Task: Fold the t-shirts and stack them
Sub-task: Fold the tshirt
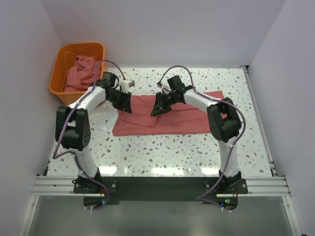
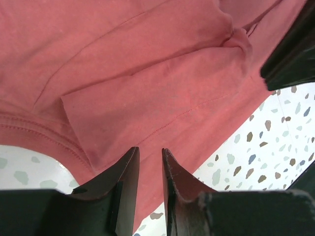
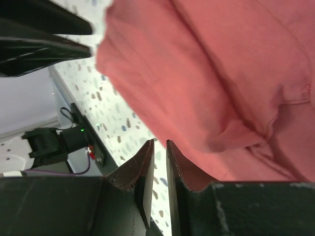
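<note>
My left claw and right claw: fingers nearly together with a slim gap, can't tell if either pinches cloth. Shirt lies part-folded on the counter right under me. Risk: one claw's weak pinch slips, so the fold skews.

No readable text, labels or numbers anywhere.

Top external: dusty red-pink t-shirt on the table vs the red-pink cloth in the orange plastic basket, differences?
The dusty red-pink t-shirt on the speckled table lies spread out, part-folded; the red-pink cloth in the orange plastic basket is a crumpled heap. The left gripper and right gripper are at the table shirt; neither touches the basket cloth. Shared: colour, matte fabric.
</note>
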`<state>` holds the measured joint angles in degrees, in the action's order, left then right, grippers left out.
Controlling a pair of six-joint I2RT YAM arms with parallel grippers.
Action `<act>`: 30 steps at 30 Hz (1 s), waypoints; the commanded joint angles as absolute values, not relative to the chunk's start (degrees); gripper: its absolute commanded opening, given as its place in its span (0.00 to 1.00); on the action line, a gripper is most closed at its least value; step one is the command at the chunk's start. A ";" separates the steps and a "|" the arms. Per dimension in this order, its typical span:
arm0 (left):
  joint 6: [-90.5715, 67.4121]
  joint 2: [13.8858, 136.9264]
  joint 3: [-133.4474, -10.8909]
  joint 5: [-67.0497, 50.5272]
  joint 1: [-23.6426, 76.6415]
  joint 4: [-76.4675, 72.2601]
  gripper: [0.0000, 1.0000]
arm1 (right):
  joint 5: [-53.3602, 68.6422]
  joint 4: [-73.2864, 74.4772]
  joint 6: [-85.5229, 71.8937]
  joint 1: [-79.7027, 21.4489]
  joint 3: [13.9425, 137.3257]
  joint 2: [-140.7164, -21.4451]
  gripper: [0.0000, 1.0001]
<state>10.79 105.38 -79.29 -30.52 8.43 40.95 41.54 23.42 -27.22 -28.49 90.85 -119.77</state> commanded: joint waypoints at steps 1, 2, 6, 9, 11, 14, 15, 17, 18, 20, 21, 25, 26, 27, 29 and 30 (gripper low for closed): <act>8.97 106.78 -77.88 -31.38 8.61 37.88 0.30 | 41.40 23.03 -26.46 -28.65 91.49 -123.83 0.20; 8.96 107.05 -77.44 -30.68 8.79 37.97 0.30 | 41.05 23.03 -25.76 -28.65 91.58 -124.79 0.20; 9.14 108.28 -74.45 -28.48 9.32 37.71 0.30 | 38.32 24.08 -23.38 -27.78 92.11 -126.65 0.18; 9.40 109.42 -73.74 -26.02 9.32 37.53 0.30 | 38.15 25.83 -22.15 -26.98 93.42 -126.48 0.18; 9.40 110.74 -73.91 -24.35 9.40 37.44 0.30 | 38.67 27.94 -20.66 -26.37 95.09 -125.51 0.19; 8.88 112.93 -75.40 -20.84 9.32 37.00 0.30 | 39.46 32.50 -16.36 -24.71 98.94 -122.09 0.22; 8.79 113.55 -75.93 -19.70 9.32 36.57 0.30 | 39.72 34.26 -14.69 -23.83 100.27 -120.86 0.24; 8.79 115.83 -78.73 -16.27 9.40 36.39 0.29 | 39.64 41.81 -8.37 -20.59 105.26 -120.50 0.30; 9.40 116.88 -80.23 -15.48 9.40 36.65 0.29 | 39.29 45.14 -5.74 -19.26 107.21 -120.67 0.33; 10.19 120.48 -86.44 -13.37 9.40 36.65 0.29 | 37.28 54.90 3.30 -14.88 112.03 -122.08 0.40; 11.24 122.06 -89.18 -12.75 9.40 36.74 0.29 | 36.05 57.89 6.38 -13.20 113.37 -122.69 0.40; 13.27 134.17 -108.33 -10.64 9.49 40.25 0.30 | 29.90 67.21 18.16 -5.37 115.22 -123.40 0.45; 13.45 135.60 -115.59 -10.72 9.49 40.86 0.31 | 28.23 67.58 19.59 -3.36 115.31 -123.49 0.46; 13.62 136.66 -118.27 -10.90 9.41 40.78 0.32 | 23.69 68.20 21.25 -2.73 115.49 -123.66 0.45; 13.62 135.80 -120.75 -11.95 9.40 38.86 0.36 | 19.10 68.21 25.30 -1.68 114.36 -123.75 0.43; 13.97 133.27 -120.15 -12.91 9.40 36.06 0.41 | 15.42 67.42 25.92 -1.50 113.65 -123.66 0.41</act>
